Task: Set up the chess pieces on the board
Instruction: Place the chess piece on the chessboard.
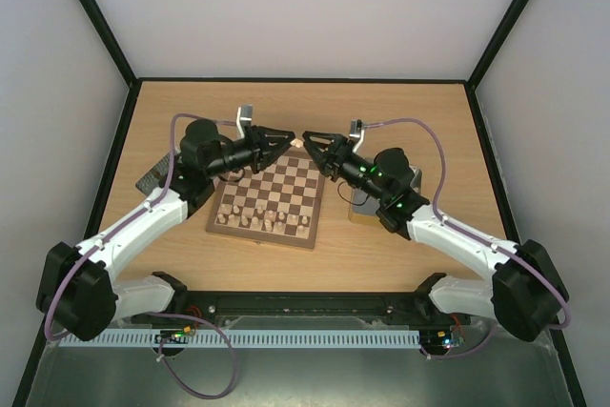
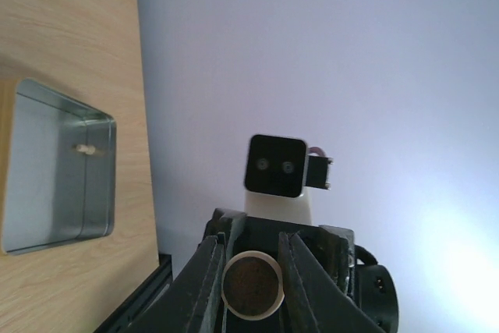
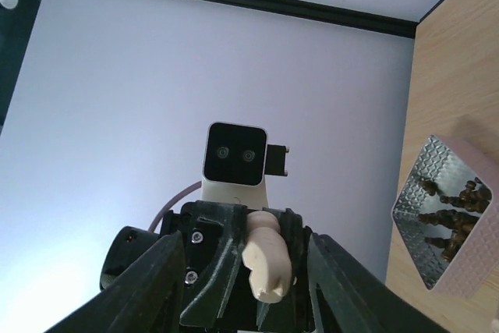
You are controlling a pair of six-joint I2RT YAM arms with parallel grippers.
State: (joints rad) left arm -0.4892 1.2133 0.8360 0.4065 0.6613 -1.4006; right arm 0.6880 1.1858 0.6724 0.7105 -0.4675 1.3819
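The board (image 1: 269,199) lies mid-table with several pale chess pieces (image 1: 267,222) standing on its near rows. Above its far edge the two grippers meet tip to tip. My left gripper (image 1: 284,141) (image 2: 249,243) is shut on a pale chess piece (image 1: 297,143). In the left wrist view that piece shows its round, brown-felted base (image 2: 252,286). Seen from the right wrist, it is a carved pale piece (image 3: 267,267) sticking out of the left jaws. My right gripper (image 1: 313,143) (image 3: 248,247) stands open around it, its fingers (image 3: 148,282) clear of the piece.
A gold tin (image 1: 367,205) (image 2: 54,169) sits right of the board under the right arm, with one pale piece (image 2: 84,149) inside. A small metal tray (image 1: 152,178) (image 3: 468,267) left of the board holds several dark pieces (image 3: 452,220). Walls enclose the table.
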